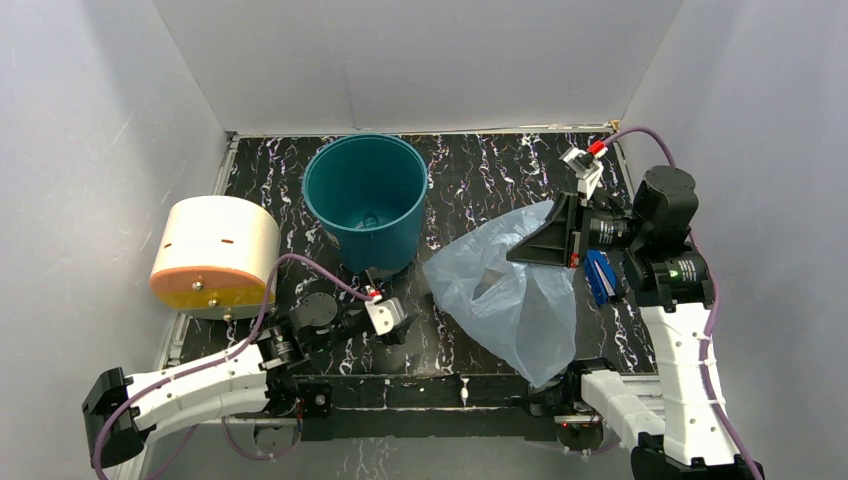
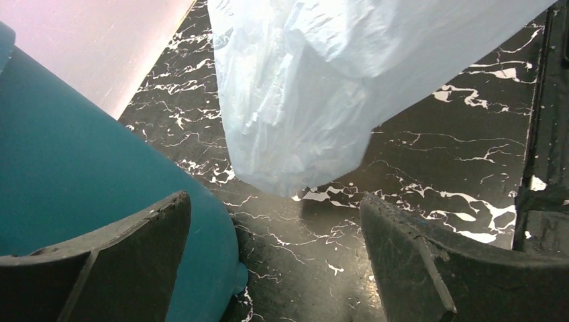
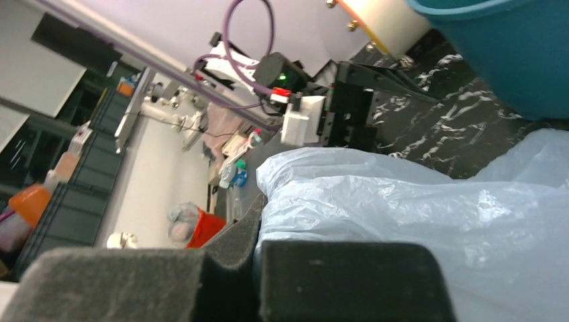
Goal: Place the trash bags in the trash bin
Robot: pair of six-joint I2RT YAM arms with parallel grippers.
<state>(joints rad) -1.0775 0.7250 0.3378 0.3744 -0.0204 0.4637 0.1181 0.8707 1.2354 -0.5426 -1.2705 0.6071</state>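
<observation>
Nearest, left pincer [image 2: 275,218] spread wide, low over black marbled worktop [image 1: 480,160], just beside base of teal trash bin [image 1: 335,215]. Right of it, right pincer [image 1: 515,254] pinching light-blue trash bag [image 1: 510,300], one edge lifted, rest hanging above worktop. Farther back, bin upright, bag outside it

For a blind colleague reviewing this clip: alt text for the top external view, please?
The right gripper is shut on a light-blue trash bag, which hangs over the black marbled table right of an upright teal trash bin. The left gripper sits open by the bin's base; a cream cylinder lies far left.
</observation>
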